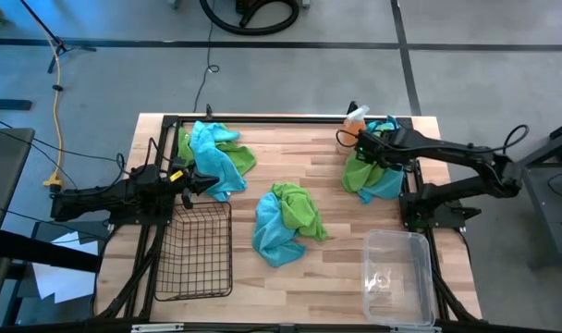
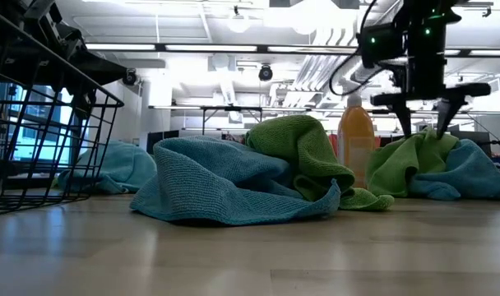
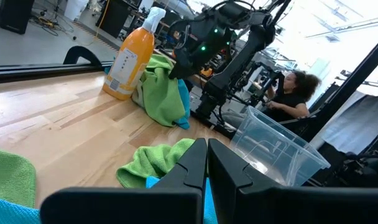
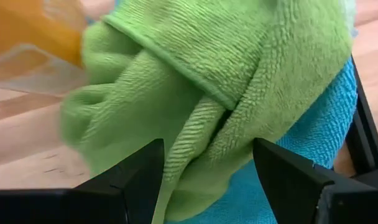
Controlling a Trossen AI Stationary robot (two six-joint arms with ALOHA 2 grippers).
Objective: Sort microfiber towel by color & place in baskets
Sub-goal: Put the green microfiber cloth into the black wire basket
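Note:
Three heaps of lime green and turquoise microfiber towels lie on the wooden table: one at the far left [image 1: 214, 153], one in the middle [image 1: 286, 222], one at the far right [image 1: 372, 176]. My right gripper [image 1: 373, 151] hangs over the right heap, open, its fingers on either side of a raised green fold [image 4: 201, 93]. My left gripper [image 1: 201, 182] is shut and level, just beside the left heap and above the black wire basket's far rim [image 1: 196, 250]. The clear plastic basket [image 1: 397, 270] stands at the near right. My right gripper [image 2: 424, 125] comes from above, pointing down, with a raised fold of the green towel [image 2: 414, 156] between its open fingers. Whether the fingertips touch the cloth I cannot tell.
An orange spray bottle [image 1: 355, 117] with a white nozzle stands upright at the far edge, right behind the right heap. A black frame [image 1: 290, 118] runs along the table's far and side edges. Bare wood shows between the heaps. A person [image 3: 295, 93] sits beyond the table's right side.

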